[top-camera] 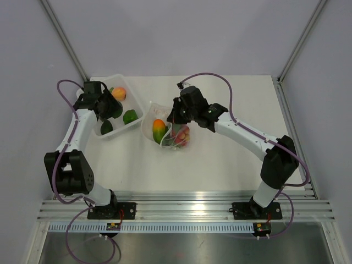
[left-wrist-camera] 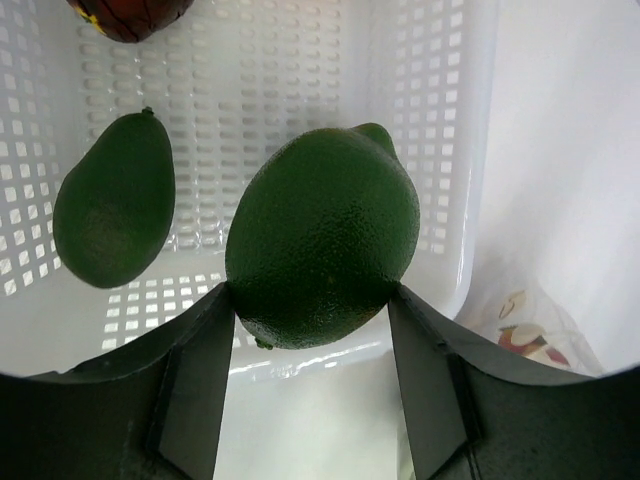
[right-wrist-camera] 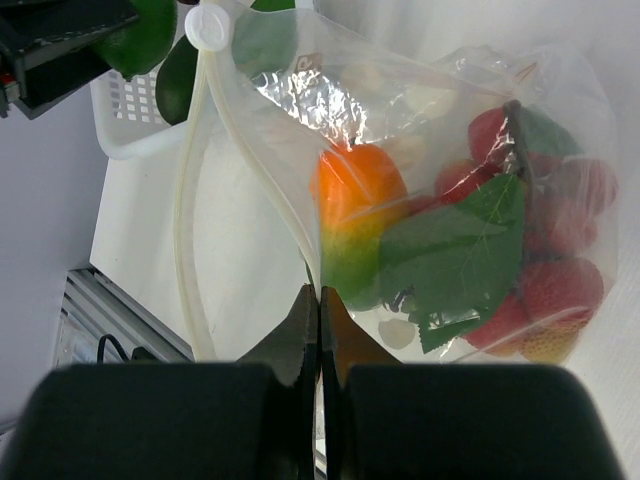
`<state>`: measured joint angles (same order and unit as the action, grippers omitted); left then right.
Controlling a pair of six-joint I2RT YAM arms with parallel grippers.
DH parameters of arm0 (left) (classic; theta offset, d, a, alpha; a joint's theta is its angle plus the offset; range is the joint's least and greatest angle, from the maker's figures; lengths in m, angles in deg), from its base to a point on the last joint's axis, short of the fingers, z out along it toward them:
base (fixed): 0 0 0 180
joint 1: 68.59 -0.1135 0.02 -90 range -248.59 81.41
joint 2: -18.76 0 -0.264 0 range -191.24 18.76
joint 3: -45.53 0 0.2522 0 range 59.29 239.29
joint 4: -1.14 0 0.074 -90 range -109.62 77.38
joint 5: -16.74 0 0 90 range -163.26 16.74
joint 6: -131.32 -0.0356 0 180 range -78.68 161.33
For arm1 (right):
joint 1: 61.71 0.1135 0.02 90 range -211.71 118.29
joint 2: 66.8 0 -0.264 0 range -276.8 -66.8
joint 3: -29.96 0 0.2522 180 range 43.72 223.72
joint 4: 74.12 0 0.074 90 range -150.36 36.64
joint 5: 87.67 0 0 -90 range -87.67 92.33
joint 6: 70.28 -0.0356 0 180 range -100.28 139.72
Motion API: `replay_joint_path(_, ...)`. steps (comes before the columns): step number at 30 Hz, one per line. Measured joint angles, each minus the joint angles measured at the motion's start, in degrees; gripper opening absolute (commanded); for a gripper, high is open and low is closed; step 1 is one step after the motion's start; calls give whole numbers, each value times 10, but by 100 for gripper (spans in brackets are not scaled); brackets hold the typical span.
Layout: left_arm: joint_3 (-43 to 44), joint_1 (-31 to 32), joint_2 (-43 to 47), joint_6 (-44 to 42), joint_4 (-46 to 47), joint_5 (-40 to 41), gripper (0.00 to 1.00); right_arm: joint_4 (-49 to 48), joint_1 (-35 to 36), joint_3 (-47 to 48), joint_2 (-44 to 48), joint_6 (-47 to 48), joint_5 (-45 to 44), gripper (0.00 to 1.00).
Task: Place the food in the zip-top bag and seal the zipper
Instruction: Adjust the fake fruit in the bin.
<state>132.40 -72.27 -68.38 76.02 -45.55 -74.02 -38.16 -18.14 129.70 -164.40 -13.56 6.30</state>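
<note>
From my screen, my left gripper is pinching a round dark green glossy fruit, one finger on each side of it. It hangs over the white plastic tray with little holes, near the tray's right wall. The fruit does not touch the tray floor.

In the tray lies a long dark green pear-shaped piece, left of the held fruit and apart from it. A dark red piece peeks in at the top edge. From above I also see an orange round piece at the far end of the tray.

My right gripper has its fingers pressed tight together on the mouth edge of the crinkly see-through plastic zip-top bag. The bag lies just right of the tray. Its thin clear zipper strip gapes open (a wide loop). Inside are an orange and green fruit, red berries and a green leaf.
</note>
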Motion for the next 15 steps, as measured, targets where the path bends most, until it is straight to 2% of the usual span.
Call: replay_joint_path(15, 37, 4, 54, -53, -66, -27, 27, -1, 0, 0, -2, -1, 1, 0)
